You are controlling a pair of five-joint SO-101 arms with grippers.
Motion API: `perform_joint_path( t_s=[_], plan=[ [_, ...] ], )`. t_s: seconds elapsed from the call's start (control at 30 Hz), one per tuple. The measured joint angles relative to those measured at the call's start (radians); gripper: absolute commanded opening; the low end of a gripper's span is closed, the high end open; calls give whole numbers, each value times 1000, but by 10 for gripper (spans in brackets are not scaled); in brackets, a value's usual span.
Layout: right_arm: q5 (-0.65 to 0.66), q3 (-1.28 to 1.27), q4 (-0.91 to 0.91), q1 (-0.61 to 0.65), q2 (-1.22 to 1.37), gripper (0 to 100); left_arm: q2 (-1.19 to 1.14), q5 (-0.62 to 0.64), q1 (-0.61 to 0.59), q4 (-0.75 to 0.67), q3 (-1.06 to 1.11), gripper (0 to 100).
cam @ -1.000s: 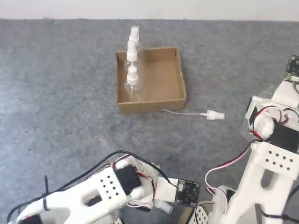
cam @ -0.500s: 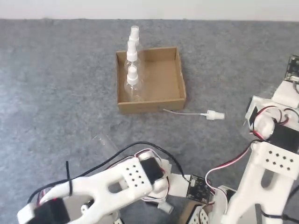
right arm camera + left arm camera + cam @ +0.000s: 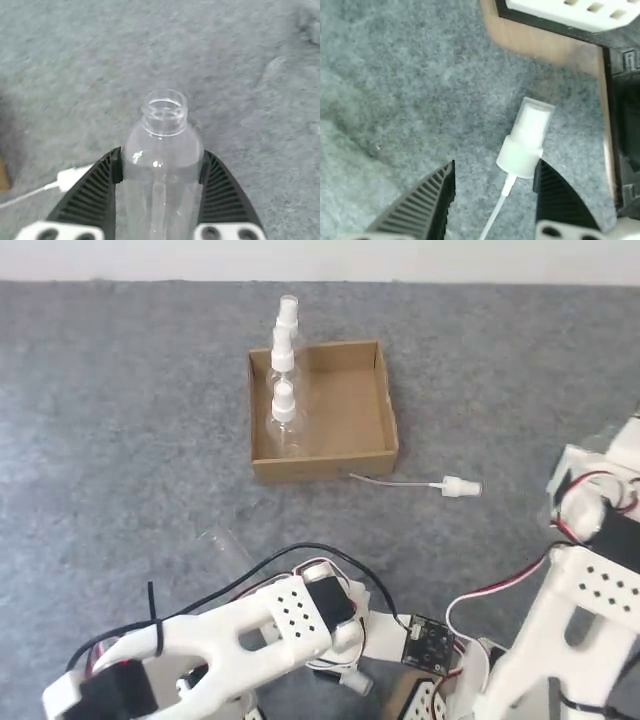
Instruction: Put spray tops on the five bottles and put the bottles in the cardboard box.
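Note:
A white spray top (image 3: pixel 525 142) with its thin tube lies on the grey carpet. My left gripper (image 3: pixel 495 172) stands open around it, one finger on each side. My right gripper (image 3: pixel 160 157) is shut on a clear bottle (image 3: pixel 162 145) whose neck is open and uncapped. A second spray top (image 3: pixel 455 486) lies on the carpet just in front of the cardboard box (image 3: pixel 385 390); it shows as well in the right wrist view as the spray top (image 3: pixel 67 179). Three capped bottles (image 3: pixel 284 415) stand along the box's left side. Another clear bottle (image 3: pixel 225 545) lies beside the left arm.
A wooden board (image 3: pixel 540 47) and a white arm base (image 3: pixel 570 10) lie close beyond the left gripper. The left arm (image 3: pixel 260 630) fills the near edge of the table and the right arm (image 3: pixel 590 570) stands at the right edge. Open carpet surrounds the box.
The left arm swung to the right and stretched low along the table's near edge. The right arm shifted to the right with the bottle held. Box and bottles stayed put.

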State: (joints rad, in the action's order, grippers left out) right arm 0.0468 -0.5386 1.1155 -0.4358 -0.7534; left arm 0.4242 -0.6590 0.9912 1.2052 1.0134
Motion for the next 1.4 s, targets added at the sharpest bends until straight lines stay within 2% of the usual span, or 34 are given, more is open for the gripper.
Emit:
perform_joint_path(
  t_s=[0.17, 0.4, 0.7, 1.03, 1.3, 1.4],
  plan=[
    [2, 0, -43, -49, 9, 52, -3, 0, 0, 0, 0, 235],
    [5, 0, -61, -58, 141, 52, -2, 0, 0, -34, 28, 235],
    [8, 0, -61, -60, 150, 52, 6, 0, -2, -55, 61, 201],
    [8, 0, -61, -58, 150, 52, -25, -2, -181, -98, 83, 185],
    [8, 0, -61, -58, 150, 52, -25, -6, -213, -100, 83, 23],
    [8, 0, -61, -58, 150, 52, -25, -6, -215, -100, 83, 13]
  ],
)
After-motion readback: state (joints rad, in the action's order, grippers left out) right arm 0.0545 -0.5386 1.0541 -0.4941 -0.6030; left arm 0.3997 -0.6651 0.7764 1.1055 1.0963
